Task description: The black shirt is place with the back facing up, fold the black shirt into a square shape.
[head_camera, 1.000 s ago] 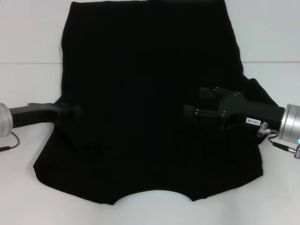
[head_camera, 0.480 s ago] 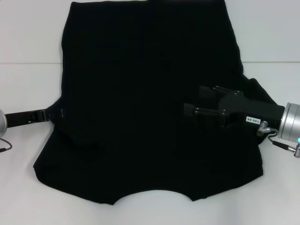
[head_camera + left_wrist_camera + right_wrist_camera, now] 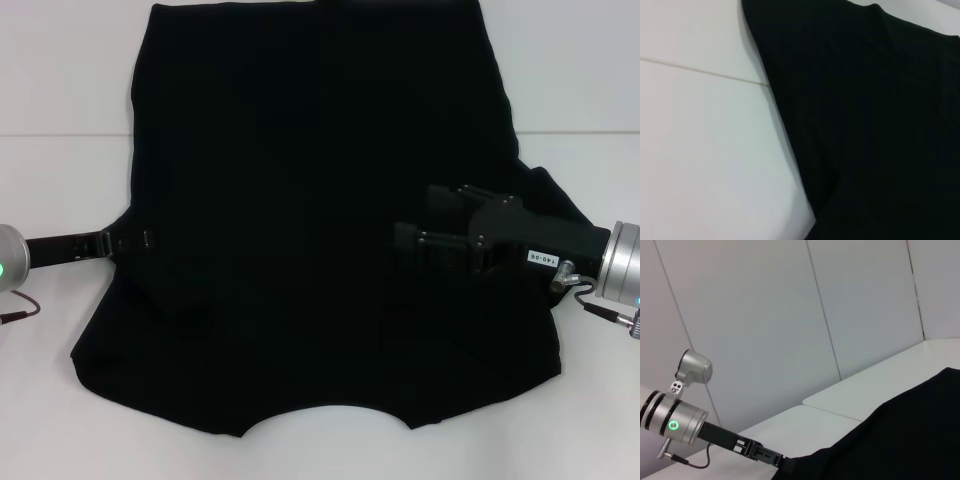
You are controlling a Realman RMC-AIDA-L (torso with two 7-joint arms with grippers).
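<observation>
The black shirt lies spread flat on the white table, its curved neckline at the near edge. My left gripper sits at the shirt's left edge by the sleeve, and its tips blend into the black cloth. It also shows in the right wrist view, touching the shirt's edge. My right gripper is over the shirt's right side, pointing inward, with its two fingers apart and nothing seen between them. The left wrist view shows only the shirt's edge on the table.
A seam line crosses the table behind the arms. The shirt's far hem reaches the top of the head view. Grey wall panels stand beyond the table. Bare white table lies on both sides of the shirt.
My left gripper has turned from a broad profile to a thin one and pulled back to the shirt's left edge, then edged slightly inward. The right gripper has hardly moved.
</observation>
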